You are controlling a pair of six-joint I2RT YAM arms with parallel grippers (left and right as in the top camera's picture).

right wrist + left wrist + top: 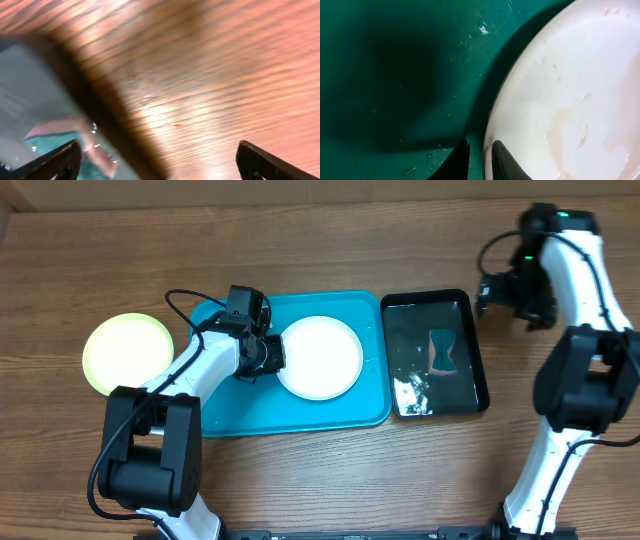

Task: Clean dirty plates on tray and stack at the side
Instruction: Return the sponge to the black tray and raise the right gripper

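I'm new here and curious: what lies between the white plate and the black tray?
In the overhead view, only bare floor and rim of the turquoise tray separate the white plate from the black tray; nothing loose lies there.

Table [320, 490]: wood, with a pronounced brown grain and a low satin sheen.

Tray [300, 418]: turquoise plastic, smooth and semi-gloss. In the left wrist view its floor carried fine droplets and small bright glints.

White plate [320, 358]: smooth plastic, glossy. Close up it looked wet, with a faint pinkish film and a few small raised specks.

Yellow-green plate [128, 352]: smooth plastic with a soft, even sheen.

Black tray [405, 340]: plastic, highly glossy and reflective like a mirror, with white wet-looking glints on its floor.

Right arm [585, 275]: smooth white shells, lightly glossy. The joint housings were black and appeared matt.
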